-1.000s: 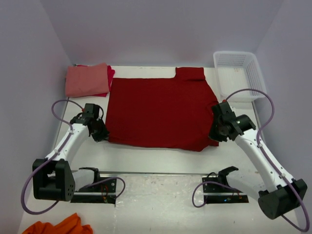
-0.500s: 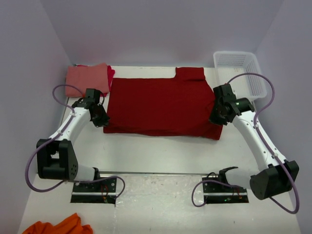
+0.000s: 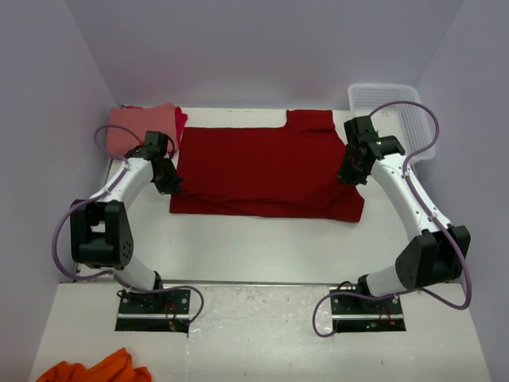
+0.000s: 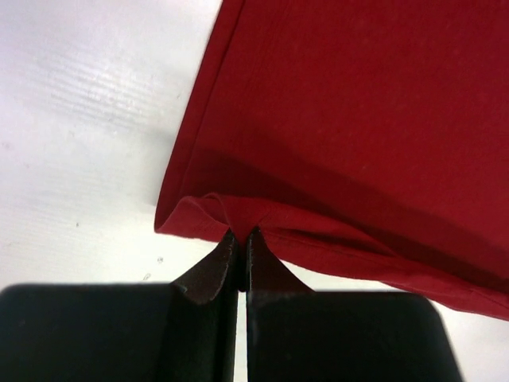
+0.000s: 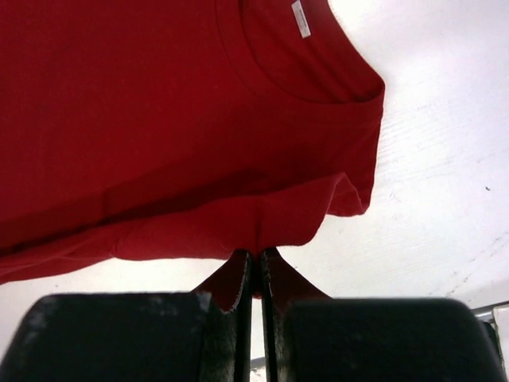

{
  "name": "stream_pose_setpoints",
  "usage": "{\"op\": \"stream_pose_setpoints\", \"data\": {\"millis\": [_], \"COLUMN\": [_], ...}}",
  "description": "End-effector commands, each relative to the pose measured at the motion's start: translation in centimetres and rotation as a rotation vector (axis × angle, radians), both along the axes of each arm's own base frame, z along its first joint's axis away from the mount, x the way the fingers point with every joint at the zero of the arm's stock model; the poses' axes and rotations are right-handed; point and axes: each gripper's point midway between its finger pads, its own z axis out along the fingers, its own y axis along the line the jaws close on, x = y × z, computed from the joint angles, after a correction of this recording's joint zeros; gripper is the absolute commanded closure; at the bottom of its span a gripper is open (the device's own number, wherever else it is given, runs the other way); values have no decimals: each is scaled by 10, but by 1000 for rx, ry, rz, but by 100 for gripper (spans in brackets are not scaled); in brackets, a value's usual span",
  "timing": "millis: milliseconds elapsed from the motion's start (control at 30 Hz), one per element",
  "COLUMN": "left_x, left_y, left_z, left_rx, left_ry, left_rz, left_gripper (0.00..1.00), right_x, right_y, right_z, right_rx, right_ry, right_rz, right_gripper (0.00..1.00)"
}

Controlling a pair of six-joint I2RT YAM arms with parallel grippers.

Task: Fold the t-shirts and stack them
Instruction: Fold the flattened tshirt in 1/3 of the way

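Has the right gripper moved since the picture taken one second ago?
Yes. The right gripper, shut on the dark red t-shirt, has moved toward the far wall, closer to the white basket.

The overhead camera sits high behind my two bases and looks down and forward over the whole tabletop [image 3: 254,239], far enough back to take in both arms. The camera on my left wrist peers along my left claw [image 4: 242,235], very close to one edge of the dark red t-shirt [image 4: 358,119]. The one on my right wrist looks along my right claw [image 5: 256,253], equally close, at the collar end. All three views share that shirt.
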Motion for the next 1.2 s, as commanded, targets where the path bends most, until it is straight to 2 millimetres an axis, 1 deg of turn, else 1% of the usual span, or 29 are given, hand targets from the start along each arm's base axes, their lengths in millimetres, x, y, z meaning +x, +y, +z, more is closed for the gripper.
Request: {"op": "stream_pose_setpoints", "data": {"millis": [0,33,67,100,167,300,367,533,567,600,667,700,767,867,933,967,1000,1033,1067,1100,1133,1167], "left_x": [25,29,29,30,33,38,39,47,49,51,54,57,58,61,65,66,69,72,74,81,85,94], "left_y": [4,4,-2,-2,-3,-4,-4,-4,-4,-4,-4,-5,-6,-8,-6,-3,-2,5,7,9,23,29], "left_z": [13,13,13,8,4,-1,-5,-7,-10,-8,-12,-12,-16,-16,-14,-12,-10,-4,0,7,14,26], "left_rx": [10,10,-16,-19,-22,-25,-27,-22,-22,-22,-25,-25,-30,-39,-28,-15,-9,27,45,60,133,162], "left_ry": [-69,-75,-73,-61,-51,-40,-30,-31,-24,-25,-19,-23,-14,-20,-37,-45,-64,-86,-103,-140,-168,-206], "left_rz": [-16,-16,-28,-29,-30,-32,-32,-30,-30,-32,-31,-31,-30,-32,-24,-15,-14,4,10,11,44,63], "left_gripper": [100,100,100,100,100,100,100,100,100,100,100,100,100,100,93,90,85,82,76,53,42,29], "right_x": [22,24,26,30,38,49,56,68,70,72,75,77,79,86,92,97,101,110,115,122,132,149], "right_y": [-7,-9,-10,-11,-13,-14,-14,-13,-11,-10,-7,-6,-5,-3,-1,-1,-1,0,1,1,0,2], "right_z": [17,16,12,14,10,8,8,-1,-1,-6,-9,-13,-18,-26,-34,-33,-35,-38,-39,-40,-39,-39], "right_rx": [-23,-27,-31,-29,-35,-47,-46,-43,-38,-35,-22,-24,-23,-24,-24,-27,-31,-36,-35,-41,-52,-60], "right_ry": [-62,-58,-45,-49,-37,-26,-27,3,0,14,20,30,41,53,66,55,54,54,48,35,18,-3], "right_rz": [-13,-19,-22,-23,-29,-34,-31,-25,-20,-17,-9,-6,-1,16,35,33,33,46,51,57,70,83], "right_gripper": [100,100,100,100,100,100,100,100,100,100,100,100,100,100,99,99,98,98,98,94,91,87]}}
